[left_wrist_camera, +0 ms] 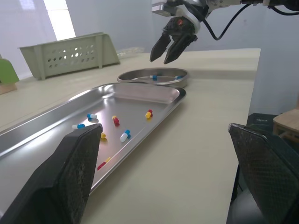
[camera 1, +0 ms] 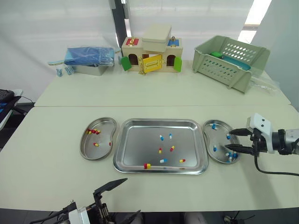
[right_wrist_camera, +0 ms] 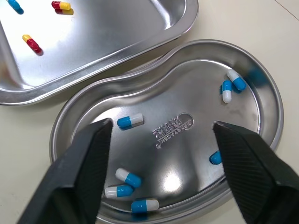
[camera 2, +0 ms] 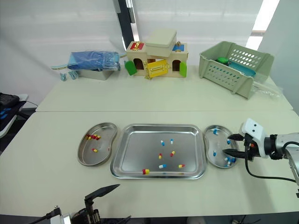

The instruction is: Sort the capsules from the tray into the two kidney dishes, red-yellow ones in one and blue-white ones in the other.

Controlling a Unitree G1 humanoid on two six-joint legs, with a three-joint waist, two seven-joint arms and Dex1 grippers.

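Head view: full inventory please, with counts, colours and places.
Tray: one, steel, near table centre.
Tray capsules: about seven, three blue-white, rest red-yellow.
Left kidney dish: one, steel, left of tray.
Red-yellow capsules: several, in left kidney dish.
Right kidney dish: one, steel, right of tray.
Blue-white capsules: about seven, in right kidney dish.
Toy house: one, wooden, far table.
Basket: one, pale green, far right.
Blue bag: one, far left.
Left gripper: open, black, near table edge.
Right gripper: open, black, over right kidney dish.

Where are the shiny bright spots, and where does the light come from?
Right wrist view: a white glare patch on the floor of the right dish, near its stamped letters. Left eye view: the tray mirrors the pale wall; a window glows at top right.
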